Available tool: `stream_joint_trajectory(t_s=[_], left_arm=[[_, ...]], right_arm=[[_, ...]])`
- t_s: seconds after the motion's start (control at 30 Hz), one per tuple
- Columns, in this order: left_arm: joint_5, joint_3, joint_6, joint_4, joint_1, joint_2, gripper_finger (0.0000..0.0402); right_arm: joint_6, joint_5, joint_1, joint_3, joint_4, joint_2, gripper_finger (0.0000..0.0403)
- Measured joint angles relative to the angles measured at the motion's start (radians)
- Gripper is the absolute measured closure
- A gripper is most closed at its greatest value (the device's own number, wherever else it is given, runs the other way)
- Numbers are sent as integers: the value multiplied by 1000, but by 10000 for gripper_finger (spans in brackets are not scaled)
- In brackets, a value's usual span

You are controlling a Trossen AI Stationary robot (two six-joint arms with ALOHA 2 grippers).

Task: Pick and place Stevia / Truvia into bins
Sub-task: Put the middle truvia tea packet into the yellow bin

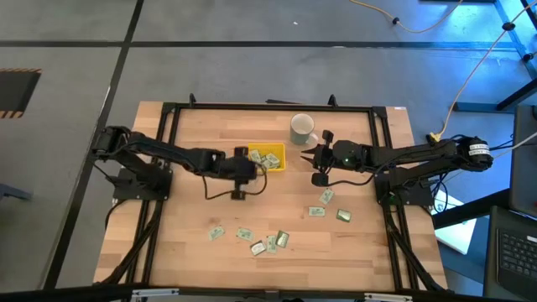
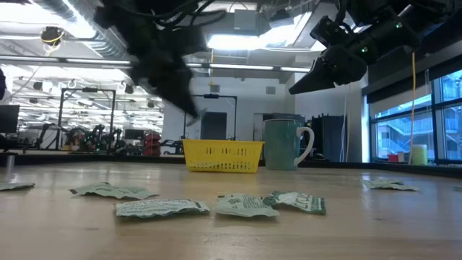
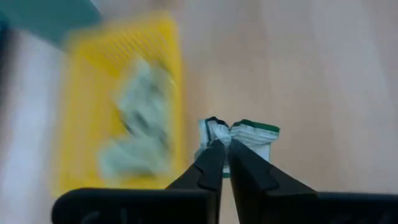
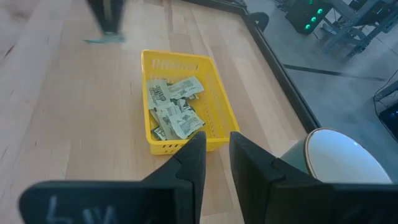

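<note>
The yellow tray (image 1: 267, 157) stands on the far middle of the table, with several pale green and white sachets (image 4: 173, 109) lying in it. More sachets (image 1: 273, 242) lie flat on the near half of the table, and others (image 1: 326, 196) lie toward the right. My left gripper (image 1: 242, 164) hangs just left of the tray, shut on one sachet (image 3: 252, 134). My right gripper (image 1: 319, 159) hovers right of the tray, beside the mug; its fingers (image 4: 193, 155) stand a narrow gap apart, with nothing between them. My left gripper (image 3: 222, 144) pinches a single sachet between its two fingertips at a crumpled edge (image 3: 217, 129). The rest of the sachet sticks out past the fingers. The fingers point down from above, and the sachet is lifted clear of the table, beside the tray's left wall.
A teal mug (image 1: 303, 128) stands upright right of the tray's far end, close to my right gripper. A black frame (image 1: 268, 106) runs along the table's edges. Bare wood lies between the tray and the scattered sachets.
</note>
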Motion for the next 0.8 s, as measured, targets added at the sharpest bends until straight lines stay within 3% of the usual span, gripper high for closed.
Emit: stream_joint_trajectory(t_s=[0.1, 0.23, 0.37, 0.8], left_arm=[[-45, 0, 65, 133, 44, 0, 382], [-27, 0, 75, 257, 106, 5, 382], [21, 1, 72, 278, 161, 41, 382], [25, 1, 38, 292, 236, 193, 381]], right_arm=[[0, 0, 0, 0, 0, 0, 327], [0, 0, 0, 0, -1, 0, 327], [0, 0, 0, 0, -7, 0, 327], [0, 0, 0, 0, -7, 0, 327]])
